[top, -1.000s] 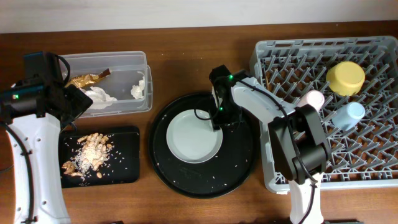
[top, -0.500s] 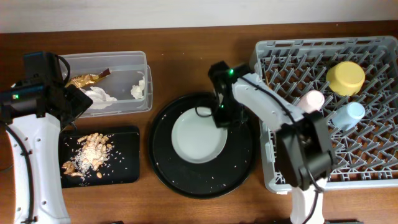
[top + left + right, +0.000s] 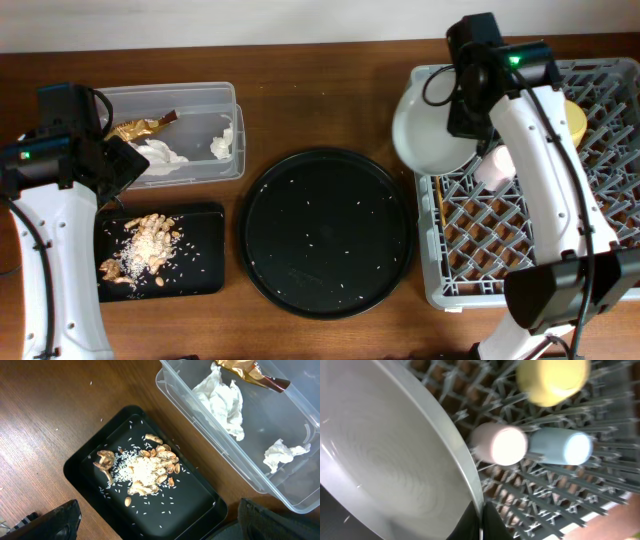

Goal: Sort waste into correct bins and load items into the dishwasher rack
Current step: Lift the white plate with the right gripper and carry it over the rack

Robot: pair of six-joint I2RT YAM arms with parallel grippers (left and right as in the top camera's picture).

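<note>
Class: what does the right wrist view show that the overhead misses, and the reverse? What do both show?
Right wrist only: the blue cup, covered by the arm from above. Overhead only: the clear tub, the food scraps on the small black tray, the round tray. Both: the plate in the right gripper, the pink cup, the yellow bowl, the rack.

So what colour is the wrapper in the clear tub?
Gold; the wrapper shows best in the left wrist view.

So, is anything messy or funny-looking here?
Yes. Little white grains are scattered across the big round black tray, which holds nothing else. A few lie on the wooden table beside the small black tray too.
</note>
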